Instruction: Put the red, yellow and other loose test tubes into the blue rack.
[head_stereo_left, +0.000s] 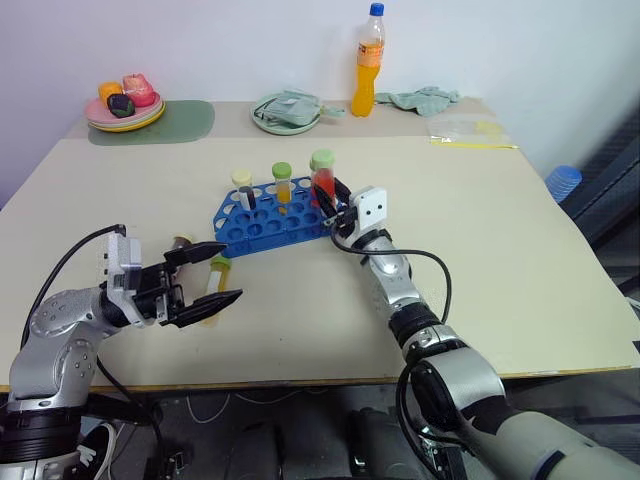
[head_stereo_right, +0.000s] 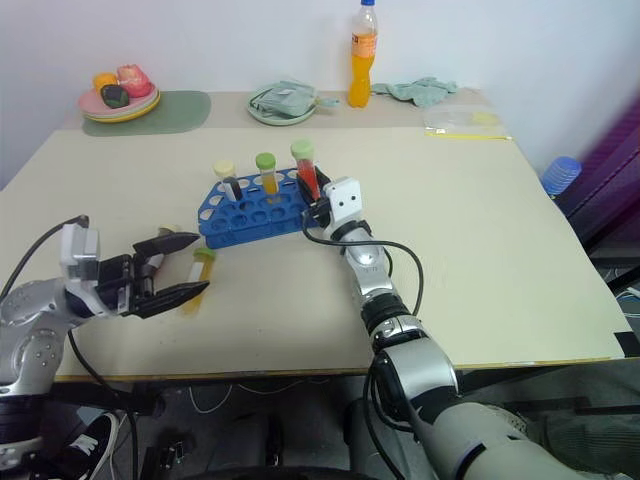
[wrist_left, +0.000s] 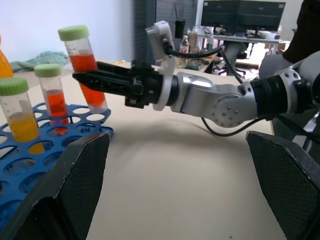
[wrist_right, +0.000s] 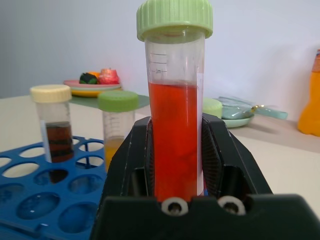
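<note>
The blue rack (head_stereo_left: 262, 228) stands at mid-table. It holds a cream-capped tube of dark liquid (head_stereo_left: 243, 187) and a green-capped yellow tube (head_stereo_left: 282, 182). My right gripper (head_stereo_left: 328, 196) is shut on the red test tube (wrist_right: 175, 130), which has a green cap and stands upright at the rack's right end. Its lower end is near the rack's top. A loose yellow tube (head_stereo_right: 195, 285) lies on the table in front of the rack, below my open left gripper (head_stereo_left: 230, 272). A small brown-ended tube (head_stereo_left: 182, 241) lies just beyond that gripper.
Along the table's far edge are a plate of toy food (head_stereo_left: 125, 105) on a green mat (head_stereo_left: 180, 122), a bowl with a cloth (head_stereo_left: 287, 110), an orange drink bottle (head_stereo_left: 368, 65), a crumpled cloth (head_stereo_left: 425, 98) and a clear bag (head_stereo_left: 465, 130).
</note>
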